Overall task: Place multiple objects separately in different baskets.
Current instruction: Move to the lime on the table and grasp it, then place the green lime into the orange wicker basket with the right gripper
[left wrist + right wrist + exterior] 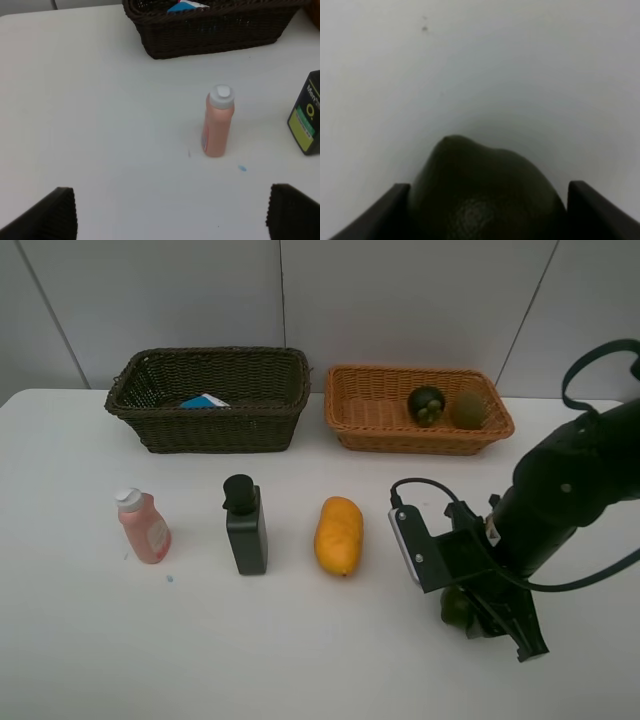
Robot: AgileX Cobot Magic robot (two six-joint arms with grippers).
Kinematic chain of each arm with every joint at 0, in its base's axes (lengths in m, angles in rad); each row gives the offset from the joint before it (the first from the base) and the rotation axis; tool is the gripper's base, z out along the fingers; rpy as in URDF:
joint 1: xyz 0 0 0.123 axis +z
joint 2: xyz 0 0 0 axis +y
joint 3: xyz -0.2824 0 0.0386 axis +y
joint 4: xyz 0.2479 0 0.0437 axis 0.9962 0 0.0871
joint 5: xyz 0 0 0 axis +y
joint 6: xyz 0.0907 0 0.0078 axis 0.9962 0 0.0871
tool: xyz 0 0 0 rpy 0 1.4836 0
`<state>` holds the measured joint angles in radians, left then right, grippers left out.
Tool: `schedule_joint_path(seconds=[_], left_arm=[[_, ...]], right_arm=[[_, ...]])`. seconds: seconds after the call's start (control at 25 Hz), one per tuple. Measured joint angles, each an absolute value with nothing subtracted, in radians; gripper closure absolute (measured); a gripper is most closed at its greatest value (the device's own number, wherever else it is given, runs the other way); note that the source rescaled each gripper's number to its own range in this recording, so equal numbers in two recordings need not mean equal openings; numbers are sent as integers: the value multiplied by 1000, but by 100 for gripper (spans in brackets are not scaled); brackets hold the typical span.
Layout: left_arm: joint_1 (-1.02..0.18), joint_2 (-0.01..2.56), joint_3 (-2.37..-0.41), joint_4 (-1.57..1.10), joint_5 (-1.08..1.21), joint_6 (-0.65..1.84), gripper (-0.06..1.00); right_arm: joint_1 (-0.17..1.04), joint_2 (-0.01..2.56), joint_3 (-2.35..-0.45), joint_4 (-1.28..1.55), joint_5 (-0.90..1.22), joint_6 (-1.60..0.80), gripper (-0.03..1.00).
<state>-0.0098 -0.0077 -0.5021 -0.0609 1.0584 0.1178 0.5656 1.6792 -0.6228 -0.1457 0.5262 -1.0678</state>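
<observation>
Table (80, 640) lies white under everything. Dark basket (205, 425) sits at eleven o'clock, tan basket (420, 438) at one. Right gripper (470, 615), low at four o'clock, is closed around the green bell pepper. Left gripper (170, 212) gapes wide, holding nothing. Mango (338, 535), black pump bottle (245, 528) and pink bottle (145, 528) run from centre toward nine. Mangosteen (426, 404) and kiwi (467, 409) rest side by side in the tan basket.

Robot lab bench, as I see it: bare white table (80, 640) against plain grey wall panels (400, 300) across the top of the frame. A cabled black arm (570, 490) occupies the right.
</observation>
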Motion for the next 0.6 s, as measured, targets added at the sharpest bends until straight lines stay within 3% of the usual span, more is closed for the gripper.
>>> schedule_joint_path(seconds=[0.28, 0.6], left_arm=[[-10, -8, -502, -61, 1058, 118, -5], [-10, -8, -502, -61, 1058, 118, -5]], right_arm=[[566, 1680, -654, -141, 554, -1068, 28], [566, 1680, -846, -133, 718, -1026, 28]])
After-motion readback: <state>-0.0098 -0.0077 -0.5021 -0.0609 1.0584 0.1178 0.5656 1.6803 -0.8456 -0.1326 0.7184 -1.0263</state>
